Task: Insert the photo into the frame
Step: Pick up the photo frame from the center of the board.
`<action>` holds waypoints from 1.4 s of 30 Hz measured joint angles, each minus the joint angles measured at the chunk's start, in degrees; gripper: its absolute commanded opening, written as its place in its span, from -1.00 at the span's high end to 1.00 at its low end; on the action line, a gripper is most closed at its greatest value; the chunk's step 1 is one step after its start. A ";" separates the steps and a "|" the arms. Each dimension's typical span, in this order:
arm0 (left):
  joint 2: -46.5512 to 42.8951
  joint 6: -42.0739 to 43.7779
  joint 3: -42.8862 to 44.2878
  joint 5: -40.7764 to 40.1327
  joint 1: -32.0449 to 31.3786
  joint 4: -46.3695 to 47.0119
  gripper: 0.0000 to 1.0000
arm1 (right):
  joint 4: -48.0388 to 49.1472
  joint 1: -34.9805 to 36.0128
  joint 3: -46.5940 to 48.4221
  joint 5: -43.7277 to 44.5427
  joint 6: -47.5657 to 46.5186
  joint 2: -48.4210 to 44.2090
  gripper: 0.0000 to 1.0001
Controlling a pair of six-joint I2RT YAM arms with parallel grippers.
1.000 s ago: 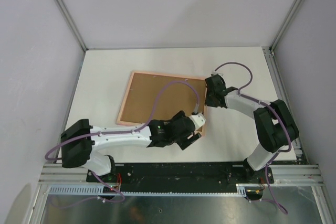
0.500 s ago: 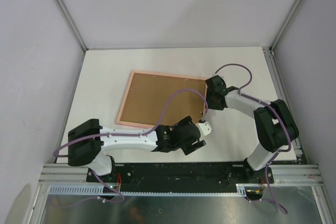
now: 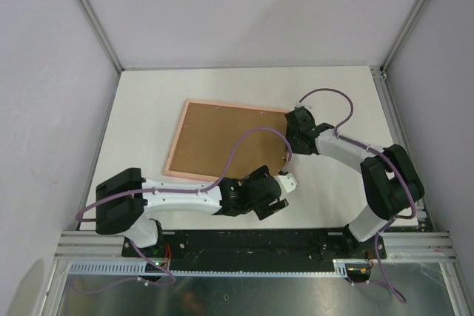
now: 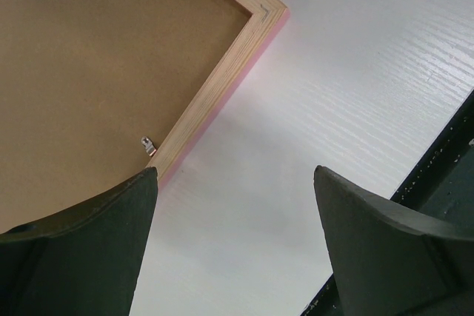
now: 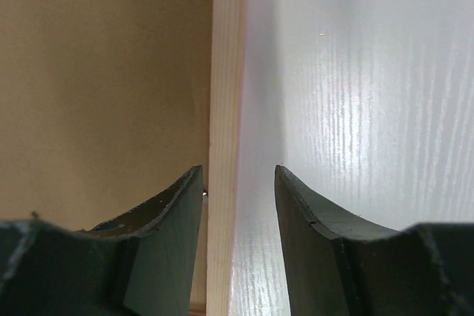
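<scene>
**Frame face down, both sets of fingers at its right side**

Nearest me, the left fingers (image 4: 233,246) are spread wide with nothing between them, only bare white worktop (image 4: 333,72). They hang just beside the near right corner of the frame (image 4: 215,86). A small metal clip (image 4: 148,143) sits where the pale wood rail meets the brown backing board (image 4: 89,57).

A little farther out, the right fingers (image 5: 238,234) are parted and straddle the frame's right rail (image 5: 226,72). One finger is over the backing board (image 5: 104,72) and the other over the worktop (image 5: 355,72). I cannot tell whether either finger presses on the rail.

From above, the frame (image 3: 237,106) lies flat on the worktop (image 3: 341,94), back side up and turned slightly askew. The backing board (image 3: 222,142) fills it. The left fingers (image 3: 286,181) are at its near right corner, and the right fingers (image 3: 293,138) are at its right edge.
</scene>
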 measured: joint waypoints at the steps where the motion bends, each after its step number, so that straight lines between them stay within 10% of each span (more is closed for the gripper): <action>1: 0.00 0.00 -0.02 0.00 0.00 0.09 -0.79 | 0.17 0.17 0.00 -0.07 0.02 0.11 0.03; 9: -1.03 0.02 -1.40 -0.87 0.00 1.09 -0.81 | 2.27 0.63 0.02 -0.74 0.92 4.02 0.10; 18: -1.42 0.02 -3.87 -2.19 0.00 2.43 -0.90 | 3.65 1.01 0.85 -0.70 1.70 5.57 0.97; 42: 12.17 20.57 -2.78 -22.93 -7.32 26.03 -0.99 | -11.06 -3.56 8.22 -3.78 -2.16 2.23 1.00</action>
